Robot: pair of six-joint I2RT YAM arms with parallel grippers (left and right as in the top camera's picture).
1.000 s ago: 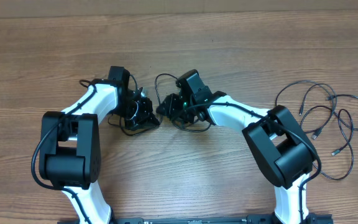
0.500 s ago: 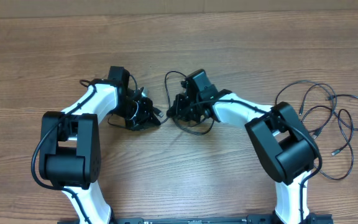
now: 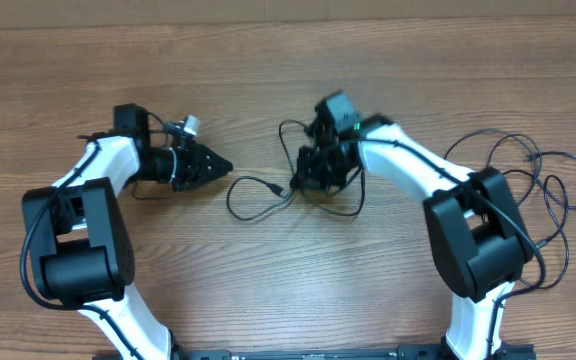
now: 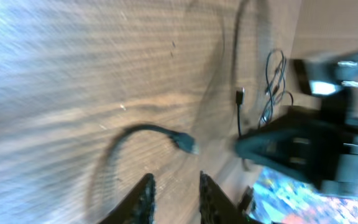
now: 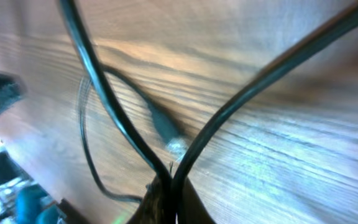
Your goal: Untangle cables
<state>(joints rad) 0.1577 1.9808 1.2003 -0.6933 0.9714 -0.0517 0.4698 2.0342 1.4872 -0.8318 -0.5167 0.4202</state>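
The right pincer (image 5: 165,193) is clamped on two black cable strands (image 5: 107,106) near the middle of the bench (image 3: 288,80), with thin loops lying around it. The left pincer (image 4: 175,180) stands narrowly parted and empty, near a loose plug (image 4: 185,142) that rests on the wood between the arms. Other cables (image 3: 524,185) lie loosely tangled at the bench's right edge.

White-shelled left arm (image 3: 103,165) and right arm (image 3: 408,165), bulky black joints, black wiring alongside, black left gripper (image 3: 225,166)
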